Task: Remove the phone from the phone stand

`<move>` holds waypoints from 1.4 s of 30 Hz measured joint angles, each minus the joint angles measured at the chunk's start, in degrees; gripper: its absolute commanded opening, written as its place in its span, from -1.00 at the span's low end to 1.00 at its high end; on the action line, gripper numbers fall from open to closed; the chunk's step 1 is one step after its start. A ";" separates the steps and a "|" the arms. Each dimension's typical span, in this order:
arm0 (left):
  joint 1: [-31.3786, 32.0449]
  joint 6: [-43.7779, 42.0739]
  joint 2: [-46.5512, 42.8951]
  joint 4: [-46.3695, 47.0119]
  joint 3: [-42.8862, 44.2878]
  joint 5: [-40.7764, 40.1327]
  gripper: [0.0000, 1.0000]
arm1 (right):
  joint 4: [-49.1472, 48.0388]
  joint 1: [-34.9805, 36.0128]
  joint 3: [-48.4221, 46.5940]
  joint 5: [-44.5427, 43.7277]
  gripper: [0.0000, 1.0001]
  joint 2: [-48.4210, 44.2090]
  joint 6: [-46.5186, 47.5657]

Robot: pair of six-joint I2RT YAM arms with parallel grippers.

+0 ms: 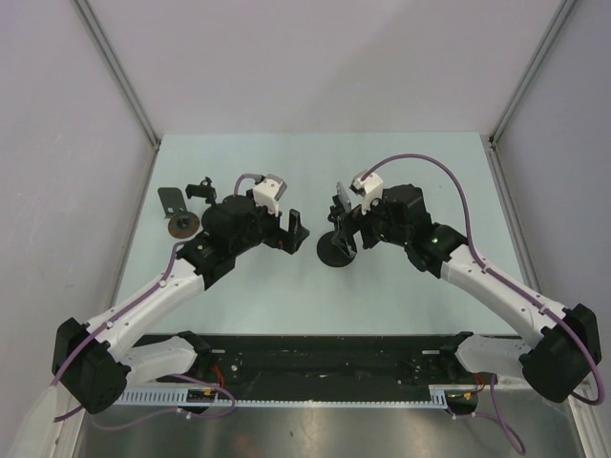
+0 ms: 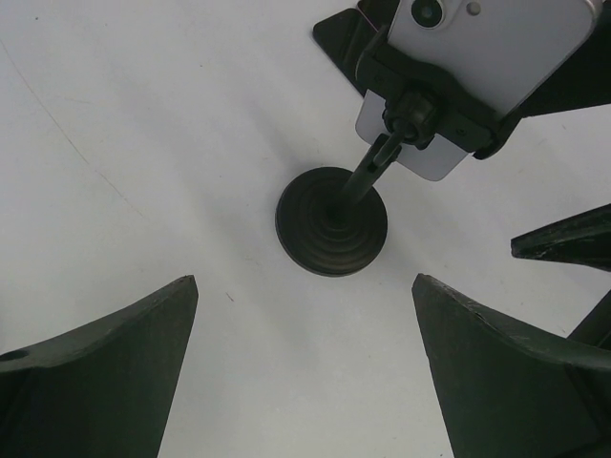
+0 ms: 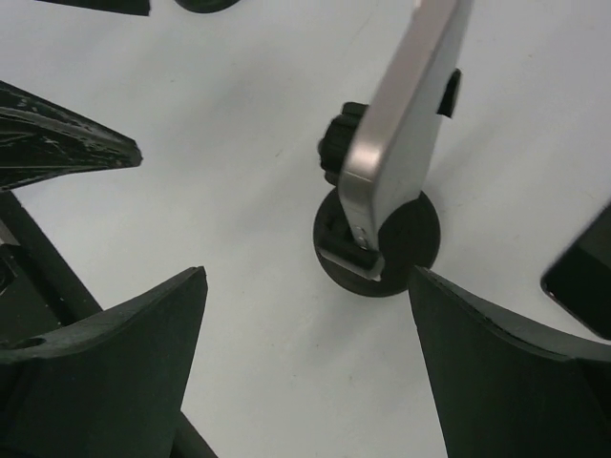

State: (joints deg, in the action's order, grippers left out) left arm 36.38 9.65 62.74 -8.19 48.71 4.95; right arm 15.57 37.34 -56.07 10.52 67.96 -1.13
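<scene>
On the phone stand (image 2: 331, 221) the phone (image 3: 406, 124) sits clamped, rigid and smooth (probably slippery); better to grasp its long edges. Both the left gripper (image 2: 304, 310) and the right gripper (image 3: 305, 286) gape, empty.

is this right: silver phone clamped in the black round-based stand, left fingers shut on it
No: the silver phone is clamped in the black round-based stand, but the left fingers are open, clear of it; see the left wrist view.

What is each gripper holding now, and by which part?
Nothing is held. The left gripper and the right gripper both have open jaws; the phone sits in its stand, ungripped.
</scene>
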 measured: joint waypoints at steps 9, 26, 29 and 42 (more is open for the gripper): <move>0.20 -0.11 0.00 0.24 0.00 -0.07 1.00 | -3.10 3.06 0.02 3.78 0.72 0.63 -0.44; 0.24 -0.09 -0.50 0.33 0.00 -0.13 1.00 | -7.80 7.19 0.02 8.57 0.75 1.20 -5.55; 0.24 0.04 -1.40 0.33 -0.07 -0.31 1.00 | -7.52 7.32 -0.04 8.72 0.80 0.83 -5.70; 10.67 1.03 -9.86 2.49 -3.50 -5.05 1.00 | -2.67 1.22 -4.63 2.08 0.99 -8.98 -1.33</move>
State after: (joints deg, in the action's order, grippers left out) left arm 47.05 10.68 52.88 -5.69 45.21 -0.10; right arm 12.91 38.57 -60.71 12.60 58.98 -2.46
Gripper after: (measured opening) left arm 0.996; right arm 0.995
